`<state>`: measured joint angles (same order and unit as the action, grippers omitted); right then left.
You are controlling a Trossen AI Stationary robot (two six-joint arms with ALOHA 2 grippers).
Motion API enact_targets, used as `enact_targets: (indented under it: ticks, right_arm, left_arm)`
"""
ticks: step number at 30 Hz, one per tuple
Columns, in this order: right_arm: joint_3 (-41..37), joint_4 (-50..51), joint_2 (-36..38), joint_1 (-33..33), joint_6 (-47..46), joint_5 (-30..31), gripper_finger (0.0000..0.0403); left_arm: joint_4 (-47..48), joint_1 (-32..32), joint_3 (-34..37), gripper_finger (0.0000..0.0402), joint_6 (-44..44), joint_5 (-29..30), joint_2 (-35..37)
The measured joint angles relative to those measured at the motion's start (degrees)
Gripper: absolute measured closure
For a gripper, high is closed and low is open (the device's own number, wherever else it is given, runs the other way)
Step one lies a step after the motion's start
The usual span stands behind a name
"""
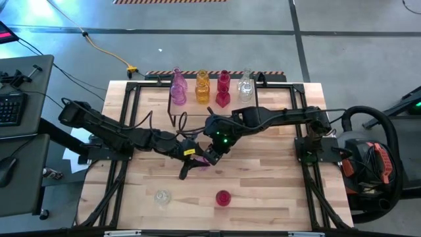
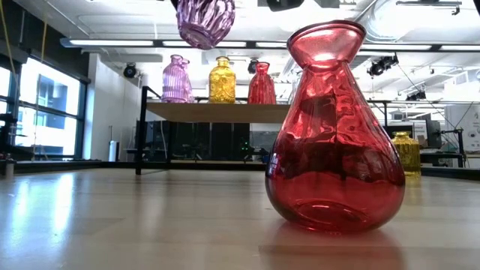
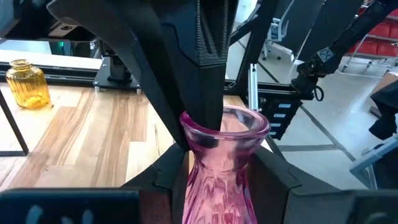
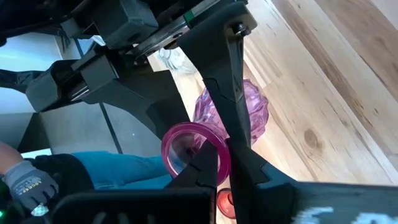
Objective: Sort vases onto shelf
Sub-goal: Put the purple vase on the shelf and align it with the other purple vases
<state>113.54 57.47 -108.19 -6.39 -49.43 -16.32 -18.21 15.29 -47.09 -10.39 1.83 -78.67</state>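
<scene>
A pink ribbed vase hangs above the middle of the table, and both grippers are shut on it. My left gripper reaches it from the table's left, my right gripper from the right and above. In the low view its body floats clear of the tabletop. The shelf stands at the far side, with pink, amber and red vases on its top. A red vase and a clear vase stand on the table near the front edge. My left gripper has the vase's neck, just below the flared rim, between its two fingers, one on each side. The fingers come in about level from the table's left. The vase stands upright in them, clear of the table. My right gripper pinches the vase's rim, with one finger inside the mouth and one outside. The fingers slant down from above and from the table's right. The vase's body hangs below them.
The shelf's black wire legs stand just beyond the grippers. An amber vase sits on the table by a leg. A gloved hand shows beyond the table's edge. Bare wood lies between the grippers and the front vases.
</scene>
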Motion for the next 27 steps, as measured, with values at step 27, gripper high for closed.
enact_targets:
  ticks: [27]
  right_arm:
    - [0.0,-1.3,0.0,1.2,3.1,-2.8,0.0287]
  left_arm:
    - [1.4,-0.2,-0.1,0.0282,0.0,0.6,0.1]
